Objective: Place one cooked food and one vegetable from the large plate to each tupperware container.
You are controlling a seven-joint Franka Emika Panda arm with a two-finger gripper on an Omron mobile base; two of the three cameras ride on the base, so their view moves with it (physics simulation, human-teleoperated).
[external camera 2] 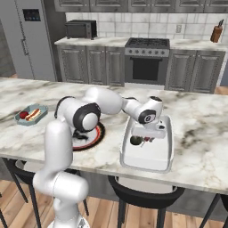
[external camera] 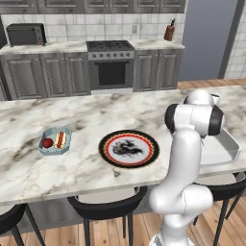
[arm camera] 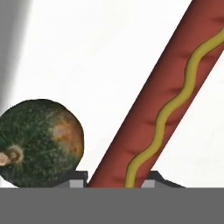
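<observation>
Gripper (arm camera: 114, 177), clamped on the sausage (arm camera: 162, 105), reaches down into the white container (external camera 2: 158, 158) beside a squash (arm camera: 40, 142).

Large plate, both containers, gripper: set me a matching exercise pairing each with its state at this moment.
Things:
1. plate
2. blue container
3. white container
4. gripper

States:
A. holds a dark green squash, with the gripper low over it
B. nothing on it
C. a mustard-striped sausage between its fingers
D. holds a hot dog and a round red item

Pairs: 1-B, 2-D, 3-A, 4-C
</observation>
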